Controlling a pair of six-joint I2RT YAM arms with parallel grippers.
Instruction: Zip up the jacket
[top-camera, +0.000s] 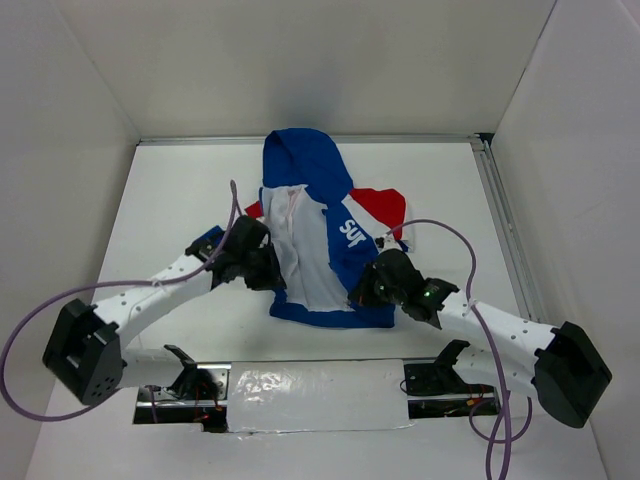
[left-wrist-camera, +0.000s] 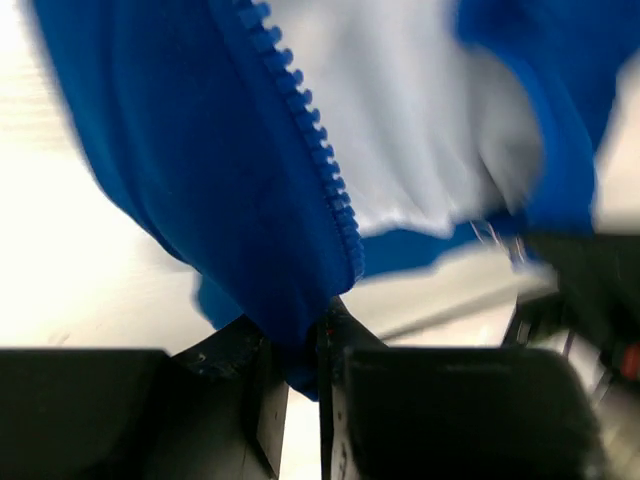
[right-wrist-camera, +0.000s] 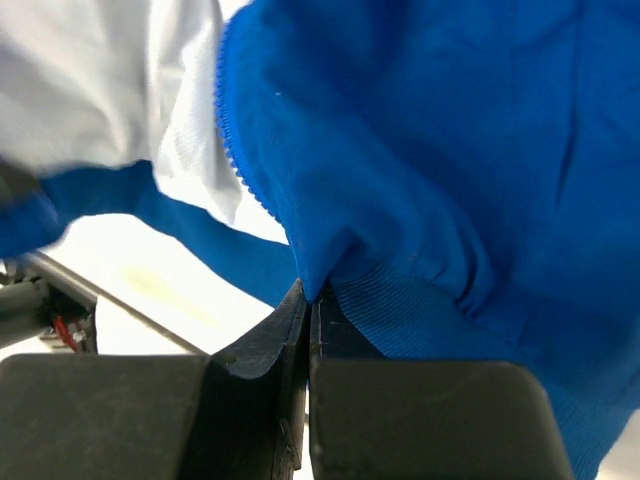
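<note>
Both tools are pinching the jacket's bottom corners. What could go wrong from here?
1. The left tool grips only the bottom tip of the jacket, just below the zipper teeth; a pull could slip it free.
2. The right tool holds just a small fold at the ribbed hem, so it may slide off.
3. The front lies open with the white lining showing and no slider visible, so the zipper ends may misalign.

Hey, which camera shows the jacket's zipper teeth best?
The left wrist view: the zipper teeth run long and close-up along the blue edge of the jacket. The right wrist view shows only a short stretch; the top view shows the jacket open, teeth too small to see.
</note>
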